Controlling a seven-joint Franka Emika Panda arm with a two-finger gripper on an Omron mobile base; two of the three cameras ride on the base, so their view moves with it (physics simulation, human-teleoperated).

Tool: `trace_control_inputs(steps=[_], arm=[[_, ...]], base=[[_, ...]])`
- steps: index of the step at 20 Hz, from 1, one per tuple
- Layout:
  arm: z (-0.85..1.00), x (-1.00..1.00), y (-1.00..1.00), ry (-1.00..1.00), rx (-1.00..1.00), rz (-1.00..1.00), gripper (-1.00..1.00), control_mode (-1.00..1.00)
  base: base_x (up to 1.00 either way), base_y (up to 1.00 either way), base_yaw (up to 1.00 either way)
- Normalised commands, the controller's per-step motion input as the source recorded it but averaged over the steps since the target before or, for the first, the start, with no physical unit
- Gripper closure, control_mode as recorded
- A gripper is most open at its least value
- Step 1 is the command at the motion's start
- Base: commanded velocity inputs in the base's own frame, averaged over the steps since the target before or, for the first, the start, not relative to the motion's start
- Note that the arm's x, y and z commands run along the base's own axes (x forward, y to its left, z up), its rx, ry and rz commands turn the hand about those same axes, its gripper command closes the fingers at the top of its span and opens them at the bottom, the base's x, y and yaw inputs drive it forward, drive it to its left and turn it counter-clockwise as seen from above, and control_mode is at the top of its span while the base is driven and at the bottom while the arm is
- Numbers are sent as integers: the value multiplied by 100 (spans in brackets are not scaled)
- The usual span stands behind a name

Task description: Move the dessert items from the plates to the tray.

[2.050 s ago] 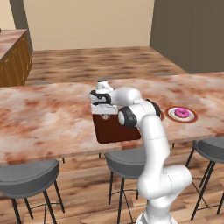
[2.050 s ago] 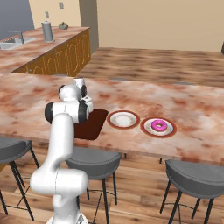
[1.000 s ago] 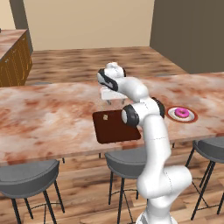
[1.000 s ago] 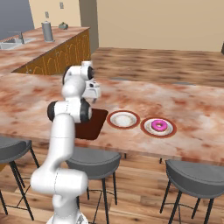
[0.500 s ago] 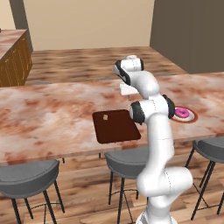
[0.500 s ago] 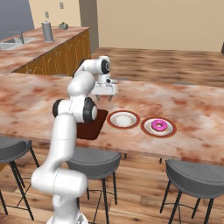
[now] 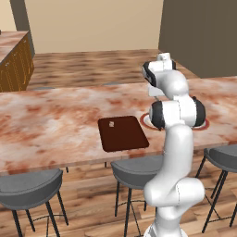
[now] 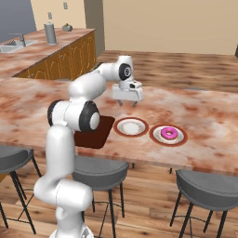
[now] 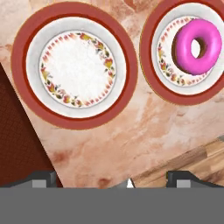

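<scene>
The gripper [image 8: 126, 100] was found spread wide and empty above the worktop [image 8: 204, 116], with the pink donut [image 9: 197, 45] lying at two o'clock on its plate [image 9: 154, 78]; descent should be centred across the ring before closing toward the tray [image 7: 122, 133].

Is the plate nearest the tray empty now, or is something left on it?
Empty. The hand view shows that plate bare, only its floral ring; the donut sits on the other plate.

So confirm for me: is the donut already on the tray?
No, the pink donut sits on its plate, apart from the tray.
</scene>
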Motion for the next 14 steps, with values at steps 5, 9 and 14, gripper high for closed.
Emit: trace_control_inputs(steps=[5, 9, 14], arm=[[-22, 4, -50, -35, -7, 10, -100, -100], [29, 43, -30, 5, 0, 3, -100, -100], [64, 39, -60, 34, 4, -3, -100, -100]], base=[[0, 0, 0], [0, 0, 0], [0, 0, 0]])
